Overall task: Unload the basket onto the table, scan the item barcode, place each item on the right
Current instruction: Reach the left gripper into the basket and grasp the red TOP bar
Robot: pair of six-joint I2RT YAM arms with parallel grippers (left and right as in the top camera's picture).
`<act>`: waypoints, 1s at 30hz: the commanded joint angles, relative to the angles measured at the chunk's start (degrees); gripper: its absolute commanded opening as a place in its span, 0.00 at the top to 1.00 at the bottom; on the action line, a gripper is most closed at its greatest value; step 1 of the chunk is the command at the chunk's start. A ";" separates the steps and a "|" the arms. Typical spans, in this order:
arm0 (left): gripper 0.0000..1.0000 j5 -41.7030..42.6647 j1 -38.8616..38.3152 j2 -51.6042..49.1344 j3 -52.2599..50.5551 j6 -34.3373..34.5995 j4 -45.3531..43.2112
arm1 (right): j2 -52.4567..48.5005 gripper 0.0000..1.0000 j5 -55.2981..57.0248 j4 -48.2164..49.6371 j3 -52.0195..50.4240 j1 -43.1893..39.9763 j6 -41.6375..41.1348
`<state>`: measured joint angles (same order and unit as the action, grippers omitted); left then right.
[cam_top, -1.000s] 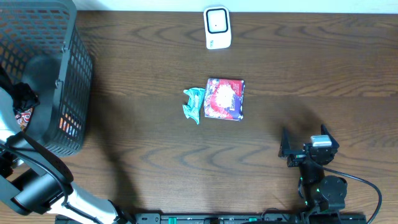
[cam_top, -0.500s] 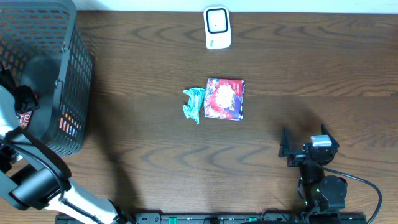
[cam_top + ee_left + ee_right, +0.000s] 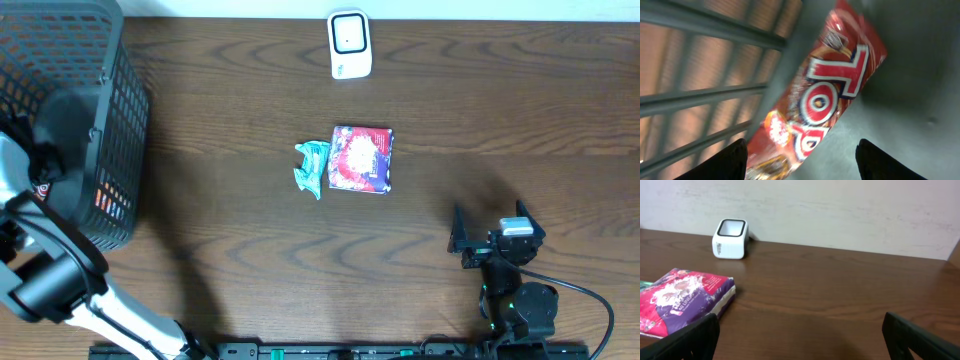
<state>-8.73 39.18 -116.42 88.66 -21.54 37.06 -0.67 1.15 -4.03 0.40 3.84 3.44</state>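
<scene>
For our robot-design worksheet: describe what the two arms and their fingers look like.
The left arm has white and black segments; the right arm is black with a grey block and a looping black cable. Fingers on both are black.

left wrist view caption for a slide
Open left gripper poised over a red snack packet beside the basket wall.

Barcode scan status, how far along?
Done: nothing scanned that I can see. In hand: left claw open over the red snack packet inside the basket, no grip yet. Left: grasp it, lift out, show it to the white scanner; right claw open, empty.
</scene>
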 commanded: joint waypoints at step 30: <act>0.93 0.52 0.33 -7.67 -2.58 -2.16 -1.62 | 0.37 0.01 0.44 -0.22 -0.09 0.00 0.48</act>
<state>-8.69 39.22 -120.81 88.31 -23.33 33.95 -0.67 1.15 -4.03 0.40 3.84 3.44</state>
